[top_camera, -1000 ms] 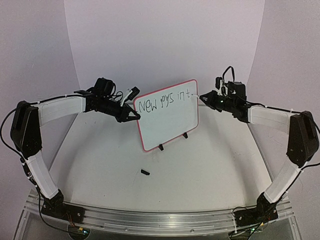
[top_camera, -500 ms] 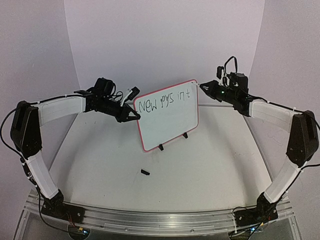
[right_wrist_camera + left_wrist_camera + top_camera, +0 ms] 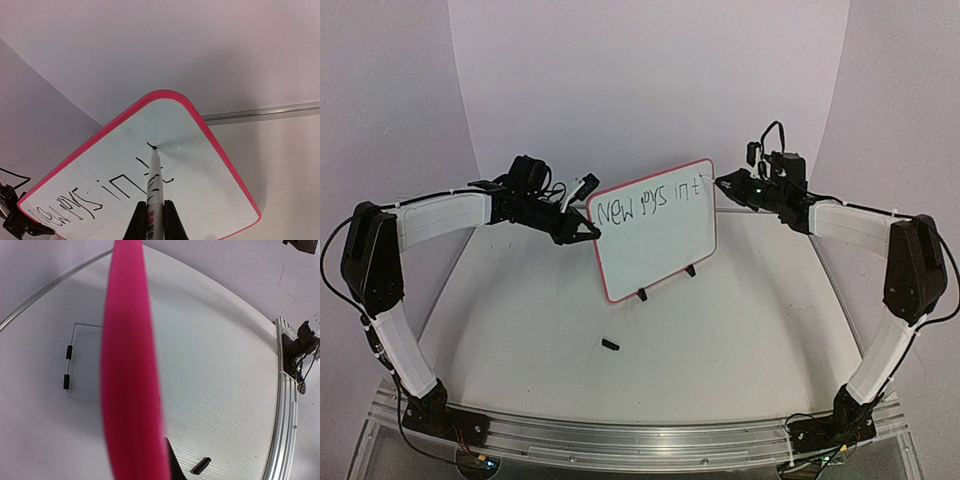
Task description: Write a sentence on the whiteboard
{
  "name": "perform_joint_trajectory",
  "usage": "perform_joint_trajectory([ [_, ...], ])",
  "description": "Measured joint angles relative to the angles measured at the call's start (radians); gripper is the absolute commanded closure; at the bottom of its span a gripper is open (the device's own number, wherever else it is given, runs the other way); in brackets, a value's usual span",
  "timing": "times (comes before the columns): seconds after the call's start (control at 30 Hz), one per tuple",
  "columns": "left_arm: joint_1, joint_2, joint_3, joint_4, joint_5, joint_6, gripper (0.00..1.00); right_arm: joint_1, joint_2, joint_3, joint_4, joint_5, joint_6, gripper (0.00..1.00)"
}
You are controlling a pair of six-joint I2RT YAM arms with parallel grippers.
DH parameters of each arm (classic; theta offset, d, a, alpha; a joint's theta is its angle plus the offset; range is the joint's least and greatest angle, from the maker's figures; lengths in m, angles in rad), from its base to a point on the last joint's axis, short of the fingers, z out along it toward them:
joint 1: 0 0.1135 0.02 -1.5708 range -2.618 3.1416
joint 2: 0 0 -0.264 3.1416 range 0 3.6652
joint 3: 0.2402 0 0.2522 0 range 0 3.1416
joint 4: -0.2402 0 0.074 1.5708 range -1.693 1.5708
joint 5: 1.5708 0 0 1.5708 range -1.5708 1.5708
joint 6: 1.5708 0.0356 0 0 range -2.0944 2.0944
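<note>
My right gripper (image 3: 155,207) is now standing higher and closer to the top right corner of the board (image 3: 210,195) than one second ago, when it was lower, at the right edge. My left arm is not moving at all.

My right jaws are clamped together on the marker (image 3: 153,180). Its tip is touching the white surface at a short stroke just above the last letters of the sentence (image 3: 90,200). My left gripper (image 3: 588,232) is closed on the left edge of the board, which is standing on the table (image 3: 740,330) between my two arms.

I judge that I am starting the downward stroke of the next letter after the "t" in the first row. To do this well I am pressing only lightly, because the tip is pushing near the corner far from my left hold and the board could swing. Very little room is remaining on the right, so I should lift the tip fully off before travelling and begin the next word lower, at the left side.
</note>
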Motion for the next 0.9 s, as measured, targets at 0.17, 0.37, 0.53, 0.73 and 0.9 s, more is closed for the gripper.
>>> perform_joint_trajectory([
  [0.17, 0.000, 0.001, 0.001, 0.000, 0.000, 0.000, 1.00, 0.000, 0.000, -0.012, 0.003, 0.001, -0.004, 1.00],
  [0.37, 0.000, 0.003, 0.005, -0.003, 0.000, 0.000, 1.00, -0.002, 0.000, -0.064, 0.001, 0.000, -0.004, 1.00],
  [0.53, 0.000, 0.003, 0.005, -0.003, 0.001, 0.001, 1.00, -0.002, 0.000, -0.092, -0.001, 0.000, -0.004, 1.00],
  [0.73, 0.000, 0.003, 0.005, -0.002, 0.001, 0.002, 1.00, -0.002, 0.000, -0.100, -0.003, -0.001, -0.003, 1.00],
  [0.9, 0.000, 0.003, 0.005, -0.002, 0.001, 0.002, 1.00, -0.002, -0.015, -0.101, -0.006, -0.004, -0.002, 1.00],
])
